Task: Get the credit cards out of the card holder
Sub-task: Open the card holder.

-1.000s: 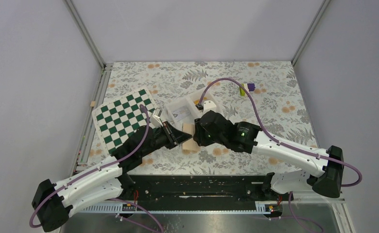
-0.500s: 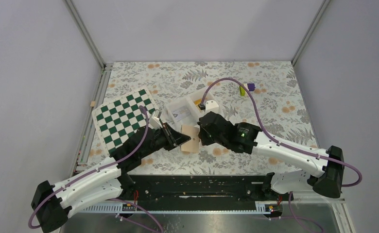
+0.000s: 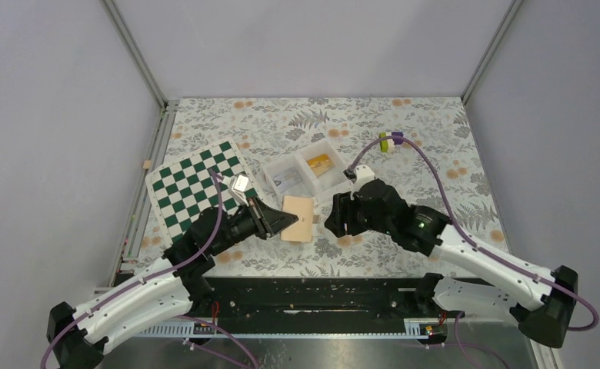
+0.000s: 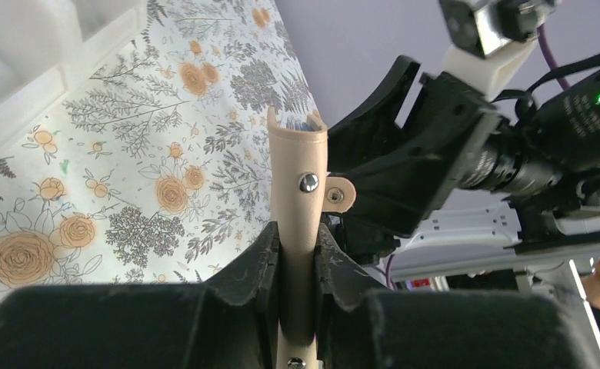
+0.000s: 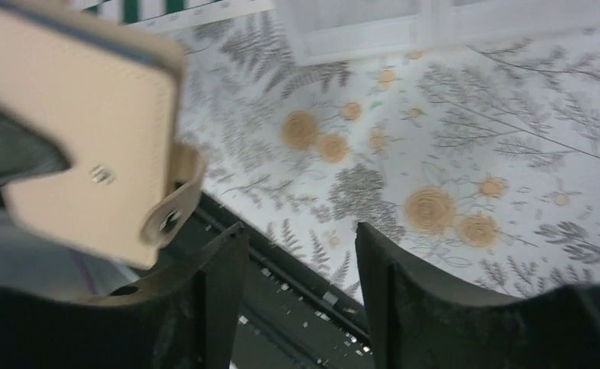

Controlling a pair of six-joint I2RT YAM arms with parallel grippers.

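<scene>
Your left gripper (image 3: 280,221) is pinching the card holder (image 3: 299,217) by its left side and keeping it folded closed. Only the tan outer cover shows. It has a metal snap stud (image 4: 308,182) on the face and a small rounded strap tab (image 4: 340,196) hanging off one edge. A thin dark blue line runs along its top edge in the right wrist view. The holder is over the middle of the tabletop (image 3: 435,169), toward the near edge and just in front of the white tray (image 3: 305,171). It is held well clear of the surface.

Your right gripper (image 3: 332,224) is just right of the holder and apart from it, with its fingers spread and nothing between them.

The tray's left compartment holds a pale printed credit card (image 3: 285,182). The right compartment holds a flat yellow-orange item (image 3: 319,162).

The chequered board (image 3: 195,189) lies toward the left edge, and your left arm crosses its near corner. A small purple and green thing (image 3: 391,141) lies toward the far right. The widest open stretch of tabletop runs along the far edge and down the right side.
</scene>
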